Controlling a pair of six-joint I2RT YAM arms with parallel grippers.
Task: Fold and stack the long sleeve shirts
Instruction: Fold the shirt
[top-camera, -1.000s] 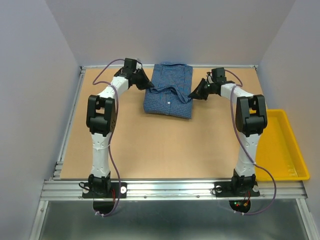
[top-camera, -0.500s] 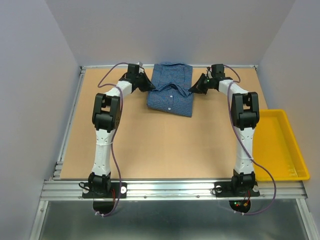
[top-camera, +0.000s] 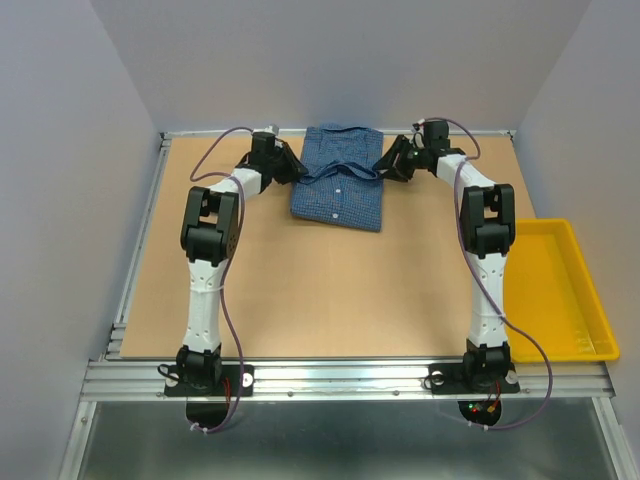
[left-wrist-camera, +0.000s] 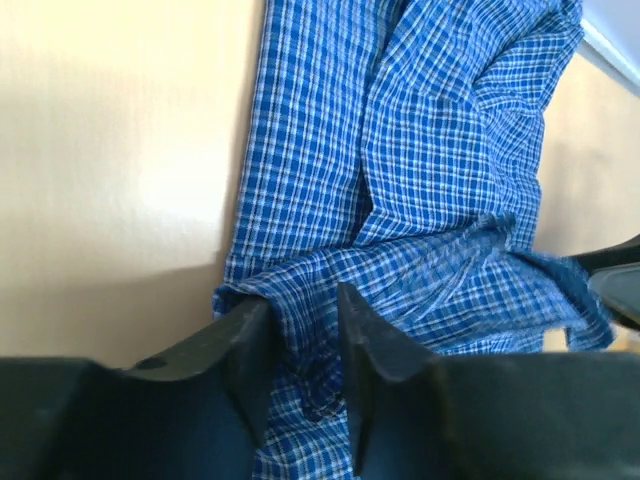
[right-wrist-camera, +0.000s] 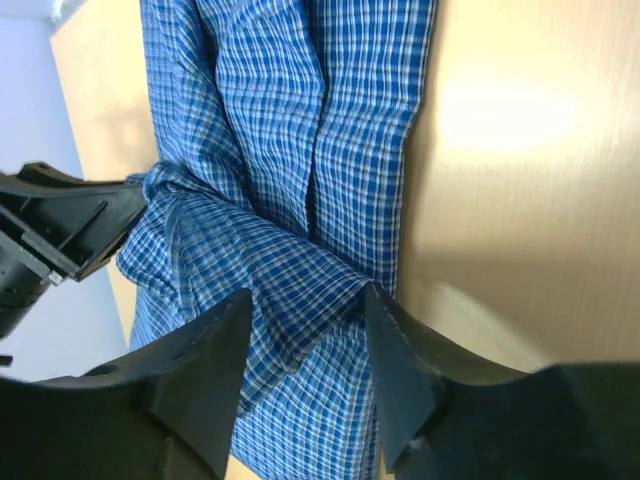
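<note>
The folded blue checked shirt (top-camera: 338, 195) lies at the far middle of the counter (top-camera: 300, 290). The left hand (left-wrist-camera: 300, 310) is slightly parted and the right hand (right-wrist-camera: 305, 300) is wider. Each has a raised fold of the shirt between its fingers.

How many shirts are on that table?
1: the blue checked shirt lies folded at the far middle of the table. Another could be hidden under it; the pictures cannot rule that out.
</note>
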